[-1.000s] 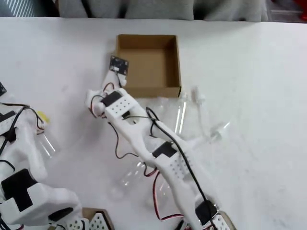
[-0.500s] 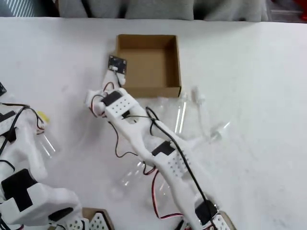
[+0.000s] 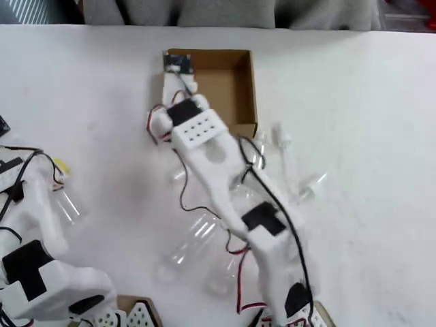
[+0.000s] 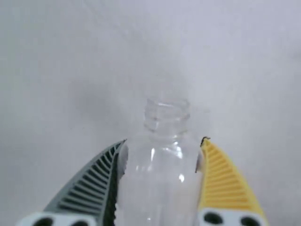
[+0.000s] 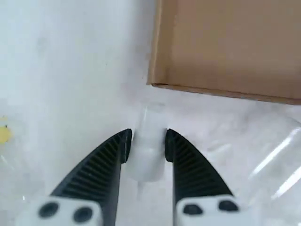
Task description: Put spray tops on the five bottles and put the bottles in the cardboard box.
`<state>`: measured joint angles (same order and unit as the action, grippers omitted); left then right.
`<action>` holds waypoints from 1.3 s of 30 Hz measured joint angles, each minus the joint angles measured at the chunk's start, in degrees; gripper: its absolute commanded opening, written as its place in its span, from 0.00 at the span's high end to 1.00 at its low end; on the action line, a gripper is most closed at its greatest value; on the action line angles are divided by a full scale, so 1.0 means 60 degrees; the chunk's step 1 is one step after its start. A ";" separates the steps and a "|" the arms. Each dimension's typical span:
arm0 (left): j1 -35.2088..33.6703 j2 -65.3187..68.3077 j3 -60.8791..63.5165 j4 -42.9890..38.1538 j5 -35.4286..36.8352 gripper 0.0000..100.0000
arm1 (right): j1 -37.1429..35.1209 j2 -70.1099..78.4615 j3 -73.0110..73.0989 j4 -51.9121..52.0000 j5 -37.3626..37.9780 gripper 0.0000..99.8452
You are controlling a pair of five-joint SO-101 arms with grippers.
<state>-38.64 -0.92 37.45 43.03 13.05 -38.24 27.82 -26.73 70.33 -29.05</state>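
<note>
Right gripper [image 5: 146, 136]: both black fingers pressed against a white spray top [image 5: 148, 157], which sits upright between them. Top and fingertips are just outside a corner of the cardboard box [image 5: 225, 47], near its outer wall, not over the opening.

Left gripper [image 4: 163, 141]: grey and yellow fingers closed on the shoulders of a clear bottle [image 4: 165, 115]. The neck points away from the claw, threaded mouth open, no top on it. In the high view this bottle [image 3: 67, 204] is at the table's left side, well apart from the box.

Count, high view:
- Spray tops: two loose white ones [image 3: 279, 136] [image 3: 312, 185] on the table [image 3: 368, 102] right of the right arm [image 3: 225, 177], plus the one held; three in all.
- Bottles: the held one, and at least two clear ones [image 3: 187, 248] lying beside the right arm's lower part. Another clear shape by the box's near wall cannot be told apart from the dip tubes. Full count uncertain; the arm covers part of the pile.

Container: one cardboard box [image 3: 225, 88], open side up. The floor in view is plain brown cardboard; the arm's wrist hangs over its left wall.
</note>
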 measured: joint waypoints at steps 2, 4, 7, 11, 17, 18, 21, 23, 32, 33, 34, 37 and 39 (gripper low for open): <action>0.0249 0.0000 0.0000 0.0000 0.0000 0.98 | 0.0234 -0.0864 0.0000 0.1011 0.0864 0.98; 0.0425 0.0000 0.0000 0.0000 0.0000 0.98 | 0.0527 -0.1832 0.0000 0.2022 0.1846 0.98; 0.0967 -0.0161 0.0000 0.0029 0.0000 0.98 | 0.1304 -0.3150 0.0000 0.3282 0.3385 0.98; 0.1963 -0.1568 0.0015 0.0615 0.0000 0.98 | 0.2652 -0.4762 0.0000 0.4352 0.5040 0.98; 0.4015 -0.4396 0.0015 0.0777 0.0000 0.98 | 0.5158 -0.7121 0.0703 0.4425 0.6125 0.98; 0.4454 -0.4806 0.0015 0.0777 0.0000 0.98 | 0.5524 -0.7531 0.0821 0.4425 0.6330 0.98; 0.5802 -0.5934 0.0015 0.0777 -0.0015 0.98 | 0.6623 -0.8806 0.1172 0.4425 0.6989 0.98; 0.6681 -0.6593 0.0190 0.0586 -0.0015 0.98 | 0.7253 -0.9597 0.1392 0.4425 0.7399 0.98; 0.9407 -0.9099 0.3282 -0.2593 -0.0015 0.98 | 0.8454 -1.1766 0.3941 0.1656 0.6755 0.98; 0.9582 -0.9436 0.3795 -0.3004 -0.0015 0.98 | 0.8440 -1.1883 0.4352 0.1245 0.6388 0.98; 0.9700 -0.9758 0.4278 -0.3443 -0.0015 0.98 | 0.8469 -1.1956 0.4747 0.0835 0.6022 0.98; 0.9802 -1.0784 0.5582 -0.4381 -0.0015 0.98 | 0.8513 -1.2132 0.5788 -0.0381 0.4923 0.98; 0.9875 -1.1385 0.6227 -0.4718 -0.0015 0.98 | 0.8454 -1.2161 0.6344 -0.1304 0.4425 0.98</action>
<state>20.62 -69.23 74.81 14.73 12.97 12.48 -45.14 11.34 62.51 -2.51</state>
